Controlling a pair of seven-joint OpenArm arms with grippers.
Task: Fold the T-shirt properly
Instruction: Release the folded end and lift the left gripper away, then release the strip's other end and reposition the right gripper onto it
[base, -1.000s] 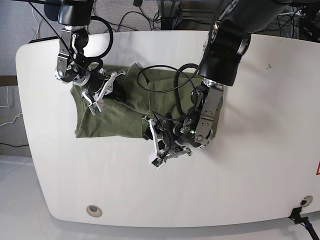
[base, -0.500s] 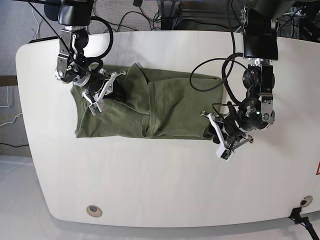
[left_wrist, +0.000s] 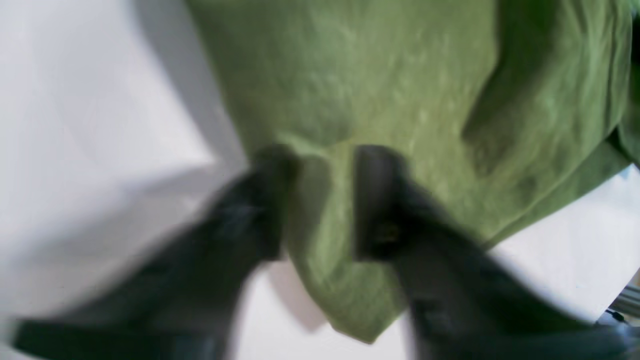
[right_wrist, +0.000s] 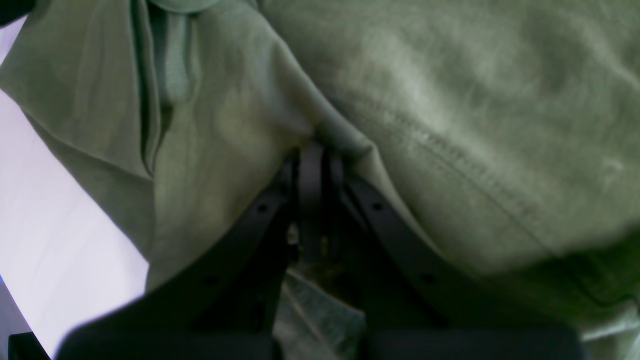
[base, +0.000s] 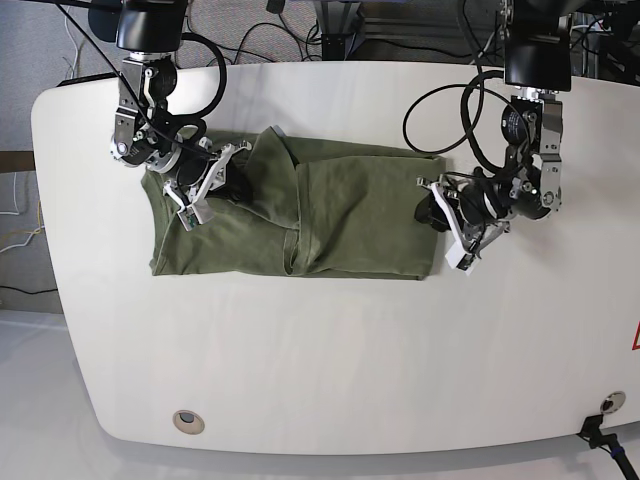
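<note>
**Base view: both grippers at opposite ends of a part-folded shirt**

Base view shows the T-shirt (base: 300, 215) lying as a rumpled olive band across the middle of the white table (base: 330, 360), with a fold ridge running down near its centre. The left gripper (base: 437, 213) sits at the shirt's edge on the picture's right. In the left wrist view its two dark fingers (left_wrist: 380, 200) stand apart with a strip of green cloth between them; the picture is blurred, so whether they pinch the fabric cannot be told.

The right gripper (base: 205, 185) rests on the shirt's other end, near the table's far edge. The right wrist view shows its fingers (right_wrist: 312, 185) pressed together with bunched cloth gathered tightly around the tips; a stitched seam runs just beside them.

Black cables (base: 450, 110) loop down from the left arm over the table, crossing above the shirt's far corner. A small round fitting (base: 187, 421) sits in the table near its front edge. More cables and dark equipment lie beyond the table's far edge.
</note>
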